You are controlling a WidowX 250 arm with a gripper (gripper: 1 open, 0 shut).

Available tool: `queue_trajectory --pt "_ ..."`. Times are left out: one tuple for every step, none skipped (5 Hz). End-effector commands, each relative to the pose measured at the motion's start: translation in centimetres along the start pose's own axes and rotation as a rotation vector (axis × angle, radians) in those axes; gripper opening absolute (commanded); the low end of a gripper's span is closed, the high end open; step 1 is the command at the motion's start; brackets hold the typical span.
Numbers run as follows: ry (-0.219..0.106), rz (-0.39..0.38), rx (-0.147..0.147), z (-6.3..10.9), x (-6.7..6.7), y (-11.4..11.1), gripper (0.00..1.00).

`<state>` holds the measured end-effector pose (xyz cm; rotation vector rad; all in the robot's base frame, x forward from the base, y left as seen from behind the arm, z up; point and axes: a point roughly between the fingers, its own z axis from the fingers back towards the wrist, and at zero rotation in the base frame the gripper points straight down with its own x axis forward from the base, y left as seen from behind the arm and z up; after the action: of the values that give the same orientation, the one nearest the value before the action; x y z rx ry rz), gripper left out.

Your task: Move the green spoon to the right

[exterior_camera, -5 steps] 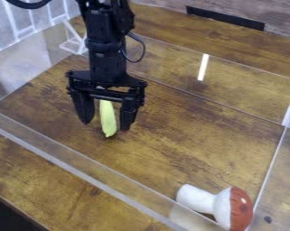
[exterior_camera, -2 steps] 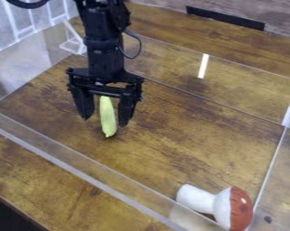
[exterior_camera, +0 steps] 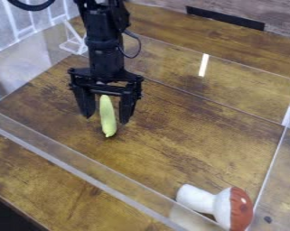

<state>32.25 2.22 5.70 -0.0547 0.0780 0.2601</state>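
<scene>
The green spoon (exterior_camera: 107,118) lies on the wooden table inside the clear-walled enclosure, left of centre, its yellow-green handle pointing toward the front. My black gripper (exterior_camera: 107,110) points straight down over it, open, with one finger on each side of the handle. The fingertips (exterior_camera: 86,112) are low, close to the table. The upper end of the spoon is hidden under the gripper body, so its metal bowl does not show.
A toy mushroom (exterior_camera: 219,204) with a white stem and red cap lies at the front right. A clear acrylic wall (exterior_camera: 98,185) runs along the front and right sides. A white grid panel (exterior_camera: 21,36) stands at the back left.
The gripper has barely moved, still open around the spoon. The spoon has not moved.
</scene>
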Motion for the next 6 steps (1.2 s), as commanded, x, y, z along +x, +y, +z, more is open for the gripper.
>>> queue_trajectory --pt "-0.037 0.04 -0.008 0.7 -0.1 -0.3 1.0" --pt "-0.032 0.071 -0.013 0.3 -0.4 -0.5 0.0" --pt "-0.036 0.139 -0.023 0.9 0.7 -0.3 0.0" --pt "-0.041 0.203 -0.04 1.8 2.4 0.3 1.0" --pt "-0.033 0.193 -0.049 1.4 2.0 -0.2 1.0" --pt "-0.022 0.179 -0.045 0.5 1.5 -0.9 0.0"
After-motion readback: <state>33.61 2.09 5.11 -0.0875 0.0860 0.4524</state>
